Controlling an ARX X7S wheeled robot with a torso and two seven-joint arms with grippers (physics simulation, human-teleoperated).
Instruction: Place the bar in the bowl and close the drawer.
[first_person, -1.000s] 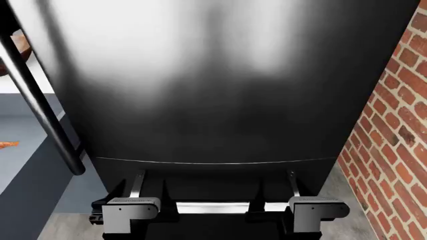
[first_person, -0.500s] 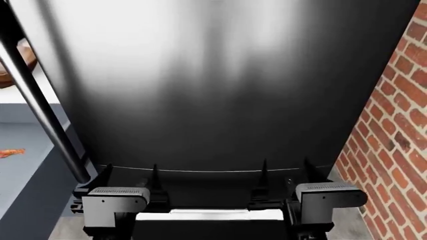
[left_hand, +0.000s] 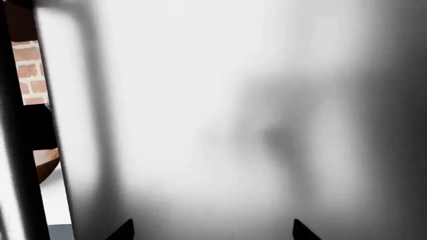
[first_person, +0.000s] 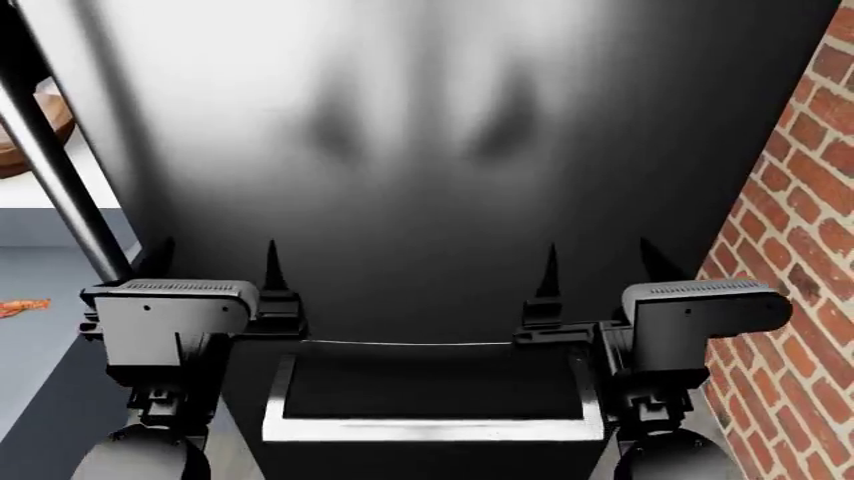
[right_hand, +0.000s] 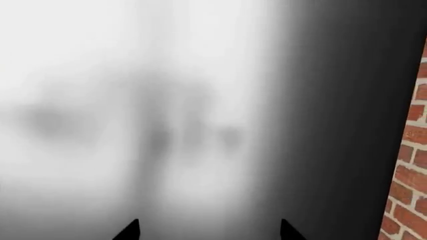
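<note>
A black fridge door (first_person: 427, 150) fills the head view, and both of my grippers are raised close in front of it. The left gripper (first_person: 218, 255) (left_hand: 213, 230) is open and holds nothing. The right gripper (first_person: 598, 258) (right_hand: 209, 230) is open too, also with nothing in it. A sliver of the brown wooden bowl (first_person: 38, 125) (left_hand: 47, 162) shows past the fridge's left side, on a white counter (first_person: 60, 195). Below it lies a grey-blue surface that seems to be the open drawer (first_person: 40, 360). The bar is out of view.
The fridge's dark bar handle (first_person: 54, 170) runs diagonally at the left, close to my left gripper. A brick wall (first_person: 787, 300) (right_hand: 407, 160) stands tight on the right. A tiny orange-red lobster-shaped thing (first_person: 20, 307) lies on the grey-blue surface.
Both grippers have risen in the head view and now stand higher against the fridge door, their fingers pointing up. The bowl's sliver and the lobster-shaped thing have barely shifted.
</note>
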